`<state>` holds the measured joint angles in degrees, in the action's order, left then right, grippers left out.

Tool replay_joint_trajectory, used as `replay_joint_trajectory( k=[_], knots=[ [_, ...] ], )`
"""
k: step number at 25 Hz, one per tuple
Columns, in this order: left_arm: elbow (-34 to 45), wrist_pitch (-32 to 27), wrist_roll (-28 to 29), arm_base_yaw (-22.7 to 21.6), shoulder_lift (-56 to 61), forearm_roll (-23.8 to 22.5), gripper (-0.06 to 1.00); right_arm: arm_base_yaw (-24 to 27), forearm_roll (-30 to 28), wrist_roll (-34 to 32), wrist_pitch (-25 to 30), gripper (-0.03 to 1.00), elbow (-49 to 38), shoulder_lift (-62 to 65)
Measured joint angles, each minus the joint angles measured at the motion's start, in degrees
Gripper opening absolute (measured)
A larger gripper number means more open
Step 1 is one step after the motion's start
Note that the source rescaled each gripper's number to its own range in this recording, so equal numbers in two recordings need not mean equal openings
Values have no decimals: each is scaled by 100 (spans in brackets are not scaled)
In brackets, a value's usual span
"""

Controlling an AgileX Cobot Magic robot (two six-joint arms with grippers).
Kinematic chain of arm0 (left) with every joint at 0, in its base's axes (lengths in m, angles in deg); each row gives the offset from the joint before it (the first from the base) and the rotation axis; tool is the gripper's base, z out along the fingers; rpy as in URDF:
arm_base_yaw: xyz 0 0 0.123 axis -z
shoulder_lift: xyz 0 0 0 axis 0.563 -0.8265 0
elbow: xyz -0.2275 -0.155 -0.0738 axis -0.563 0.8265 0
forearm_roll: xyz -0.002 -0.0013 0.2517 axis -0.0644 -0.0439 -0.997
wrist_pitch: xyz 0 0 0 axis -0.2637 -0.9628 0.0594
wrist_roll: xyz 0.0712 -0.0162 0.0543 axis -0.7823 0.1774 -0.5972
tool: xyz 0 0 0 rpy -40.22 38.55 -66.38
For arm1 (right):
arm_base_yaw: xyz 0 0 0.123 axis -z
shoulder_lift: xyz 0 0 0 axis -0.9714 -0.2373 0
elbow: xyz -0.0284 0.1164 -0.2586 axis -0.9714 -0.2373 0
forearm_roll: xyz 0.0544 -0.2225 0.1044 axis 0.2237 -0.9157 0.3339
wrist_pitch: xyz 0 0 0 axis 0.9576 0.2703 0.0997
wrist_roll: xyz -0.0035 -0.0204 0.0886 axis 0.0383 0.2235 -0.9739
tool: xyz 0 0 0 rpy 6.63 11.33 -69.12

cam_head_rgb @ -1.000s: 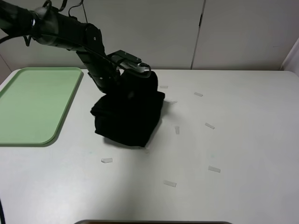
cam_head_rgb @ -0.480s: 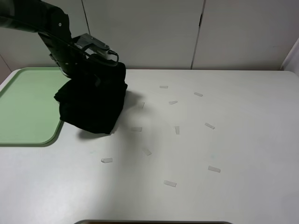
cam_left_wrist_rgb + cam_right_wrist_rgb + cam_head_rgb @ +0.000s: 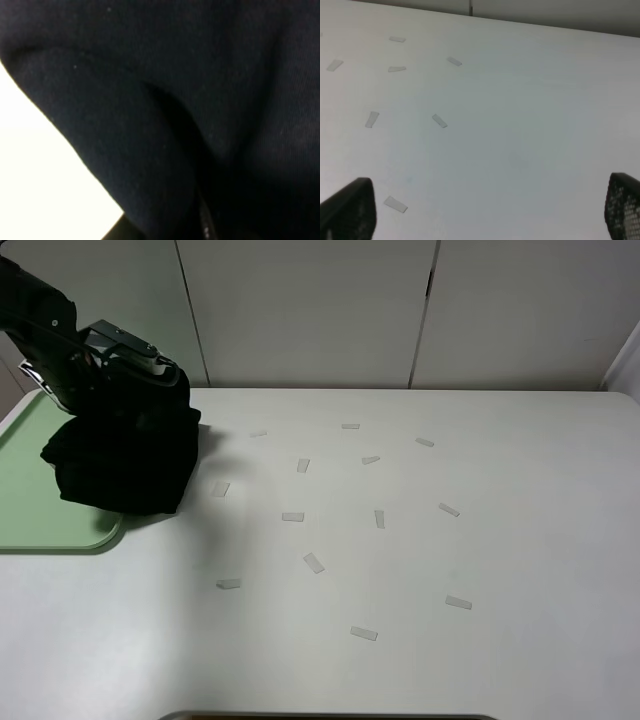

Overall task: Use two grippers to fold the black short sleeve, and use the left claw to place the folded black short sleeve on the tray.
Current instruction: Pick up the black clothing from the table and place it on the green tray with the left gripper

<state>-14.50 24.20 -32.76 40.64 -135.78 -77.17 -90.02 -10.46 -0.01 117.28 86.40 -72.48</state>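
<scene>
The folded black short sleeve (image 3: 125, 460) hangs in a bundle from my left gripper (image 3: 160, 375), which is shut on its top edge. The bundle is above the right rim of the pale green tray (image 3: 22, 495) at the table's far left, partly over the tray and partly over the white table. Black cloth (image 3: 200, 100) fills the left wrist view and hides the fingers there. In the right wrist view my right gripper (image 3: 485, 210) is open over bare table, with nothing between its fingers (image 3: 347, 210). The exterior high view does not show the right arm.
Several small pale tape strips (image 3: 315, 562) lie scattered over the middle and right of the white table (image 3: 500, 540). White cabinet doors (image 3: 320, 310) stand behind the table's back edge.
My left arm has carried the hanging black bundle leftward from the table's middle to the tray's right rim. Tape strips it had covered now show. The right gripper stayed open.
</scene>
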Motion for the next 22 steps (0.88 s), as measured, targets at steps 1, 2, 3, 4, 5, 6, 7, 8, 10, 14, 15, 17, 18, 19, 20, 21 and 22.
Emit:
replay_joint_trajectory(
  k=[1, 2, 3, 4, 5, 6, 7, 8, 10, 14, 15, 17, 18, 19, 20, 21, 22],
  knots=[
    [0, 78, 178, -96, 0, -173, 10, 0, 0, 0, 0, 100, 0, 0],
    [0, 138, 282, -161, 0, -299, 10, 0, 0, 0, 0, 100, 0, 0],
    [1, 269, 373, -322, 0, -429, 10, 0, 0, 0, 0, 100, 0, 0],
    [16, 350, 388, -415, 0, -460, 10, 0, 0, 0, 0, 100, 0, 0],
    [38, 433, 394, -486, 0, -490, 10, 0, 0, 0, 0, 100, 0, 0],
    [71, 544, 400, -573, 0, -539, 10, 0, 0, 0, 0, 100, 0, 0],
    [105, 631, 409, -642, 0, -586, 10, 0, 0, 0, 0, 100, 0, 0],
    [149, 726, 413, -708, 0, -634, 10, 0, 0, 0, 0, 100, 0, 0],
    [229, 827, 413, -830, 0, -719, 10, 0, 0, 0, 0, 100, 0, 0],
    [384, 958, 358, -974, 0, -786, 10, 0, 0, 0, 0, 100, 0, 0],
    [445, 990, 278, -1027, 0, -792, 10, 0, 0, 0, 0, 100, 0, 0],
    [536, 994, 92, -1125, 0, -812, 10, 0, 0, 0, 0, 100, 0, 0],
    [553, 994, 13, -1181, 0, -833, 10, 0, 0, 0, 0, 100, 0, 0],
    [567, 988, -29, -1222, 0, -855, 10, 0, 0, 0, 0, 100, 0, 0],
    [567, 988, -57, -1261, 0, -893, 10, 0, 0, 0, 0, 100, 0, 0],
    [567, 978, -80, -1324, 0, -1007, 10, 0, 0, 0, 0, 100, 0, 0],
    [567, 972, -88, -1348, 0, -1063, 10, 0, 0, 0, 0, 100, 0, 0]
  ],
)
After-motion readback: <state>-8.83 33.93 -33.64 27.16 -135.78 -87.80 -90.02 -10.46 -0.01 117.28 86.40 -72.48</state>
